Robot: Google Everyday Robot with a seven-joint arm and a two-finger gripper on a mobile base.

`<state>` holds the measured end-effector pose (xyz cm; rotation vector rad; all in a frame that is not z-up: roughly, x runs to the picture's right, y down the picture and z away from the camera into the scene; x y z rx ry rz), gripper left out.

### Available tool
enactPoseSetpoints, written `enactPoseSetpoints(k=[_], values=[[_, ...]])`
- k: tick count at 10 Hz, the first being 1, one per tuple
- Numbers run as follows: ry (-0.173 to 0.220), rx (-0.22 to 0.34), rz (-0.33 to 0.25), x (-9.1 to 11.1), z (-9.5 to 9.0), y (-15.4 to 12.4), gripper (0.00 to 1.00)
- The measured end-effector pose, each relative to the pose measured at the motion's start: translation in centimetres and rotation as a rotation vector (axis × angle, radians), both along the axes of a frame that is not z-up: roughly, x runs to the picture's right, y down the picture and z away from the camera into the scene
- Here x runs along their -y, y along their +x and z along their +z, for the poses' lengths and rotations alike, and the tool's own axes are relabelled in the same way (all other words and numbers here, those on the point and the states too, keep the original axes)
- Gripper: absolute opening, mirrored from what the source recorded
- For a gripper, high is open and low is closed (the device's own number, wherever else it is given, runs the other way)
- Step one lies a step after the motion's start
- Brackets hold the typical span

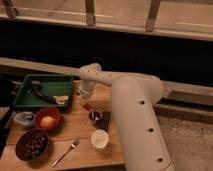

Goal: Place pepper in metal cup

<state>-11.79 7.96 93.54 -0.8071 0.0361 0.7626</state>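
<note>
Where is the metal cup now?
Camera view, left of centre: the metal cup stands beside the black block, behind the white cup, below-right of the tool.

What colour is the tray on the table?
Green, in the camera view; the hand hangs beside the tray, near the metal cup.

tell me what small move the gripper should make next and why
Probably lift the gripper straight up, until the pepper is higher than the metal cup's opening. The pepper shows just below the gripper, up and left of the cup's rim in the view, not yet above it. The white cup stands nearer the camera, apart.
</note>
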Motion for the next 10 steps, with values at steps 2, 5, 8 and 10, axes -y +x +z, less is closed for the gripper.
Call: enactPoseSetpoints(k=[2,5,8,10], values=[[0.004,-0.011,0.011,0.5,-0.3,0.7,0.00],[0.031,-0.015,0.023,2.0,-1.1,0.6,0.00],[0.074,-0.018,0.064,5.4,-3.4,0.2,0.00],[0.112,-0.020,0.088,7.9,-5.6,0.2,0.00]])
